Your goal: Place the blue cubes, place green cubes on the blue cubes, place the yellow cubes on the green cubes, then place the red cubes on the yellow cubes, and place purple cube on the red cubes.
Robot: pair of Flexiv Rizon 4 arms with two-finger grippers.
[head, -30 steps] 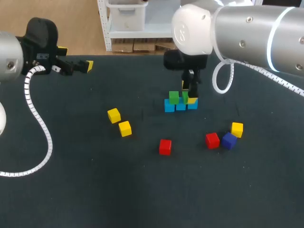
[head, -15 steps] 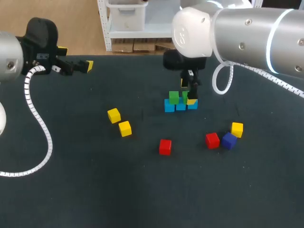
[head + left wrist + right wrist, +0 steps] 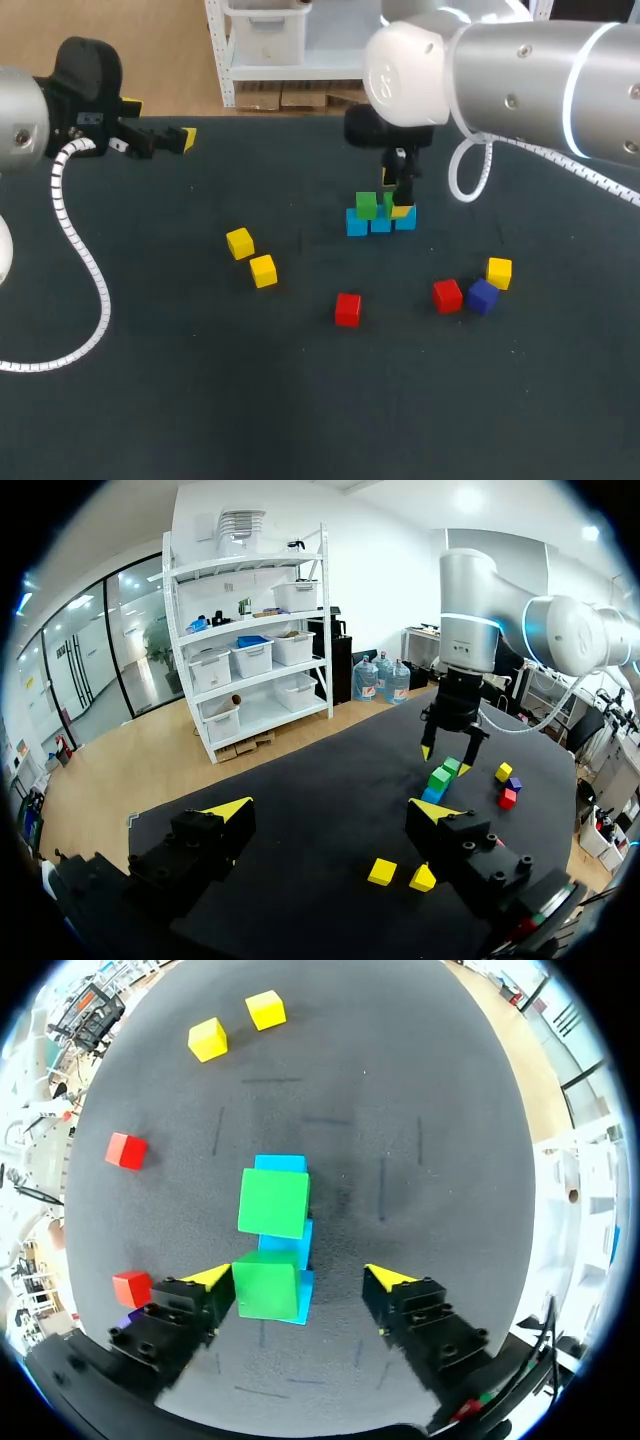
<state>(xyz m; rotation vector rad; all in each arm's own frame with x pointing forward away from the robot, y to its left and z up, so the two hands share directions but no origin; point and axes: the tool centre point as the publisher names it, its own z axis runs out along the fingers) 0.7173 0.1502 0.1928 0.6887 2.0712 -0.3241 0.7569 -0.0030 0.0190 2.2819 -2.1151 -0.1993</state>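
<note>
Since 1 s ago the right arm has barely moved, its gripper still over the stack; cubes and left arm unchanged.

Right gripper (image 3: 300,1277) hangs straight down over the stack, upper centre of the head view, fingers spread wide and holding nothing. In the wrist view the nearer green cube (image 3: 266,1284) sits btwn the fingers, just beside one fingertip w/ a clear gap to the other. The second green cube (image 3: 274,1202) lies just ahead of it. Both rest on the row of three blue cubes (image 3: 281,1164), which stand side by side with narrow gaps.

Head view: two yellow cubes (image 3: 239,242) near each other left of centre. A third yellow cube (image 3: 499,272) at lower right is just beside the purple cube (image 3: 482,297), which touches a red cube (image 3: 447,295). Another red cube (image 3: 347,309) sits alone, below the stack. All loose on the dark table (image 3: 300,400).

Right arm comes in from the upper right, forearm approx level, wrist bent down. Left gripper (image 3: 160,122) is at the upper left, pointing sideways toward centre, fingers apart and empty, well apart from every cube.
</note>
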